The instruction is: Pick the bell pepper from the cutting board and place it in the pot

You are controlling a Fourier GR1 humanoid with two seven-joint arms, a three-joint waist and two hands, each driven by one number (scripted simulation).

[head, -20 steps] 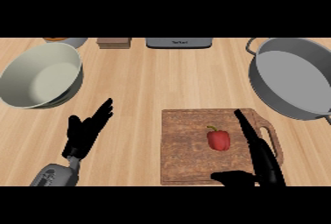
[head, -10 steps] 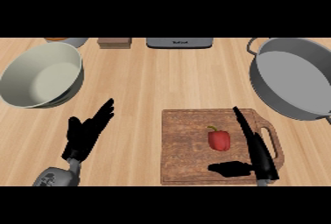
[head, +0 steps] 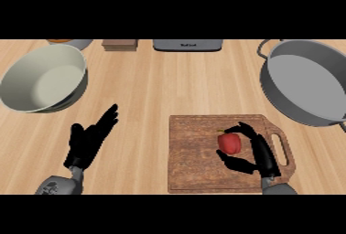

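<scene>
The pepper lay on the board, well short of the pot. The right hand cupped it, fingers and thumb curling round its sides. The left hand rested open over the counter, fingers straight.

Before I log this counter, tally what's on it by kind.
Bell pepper: 1
Cutting board: 1
Pot: 1
Bowl: 1
Small items at the far edge, cropped, kind unclear: 3
Total: 7
</scene>
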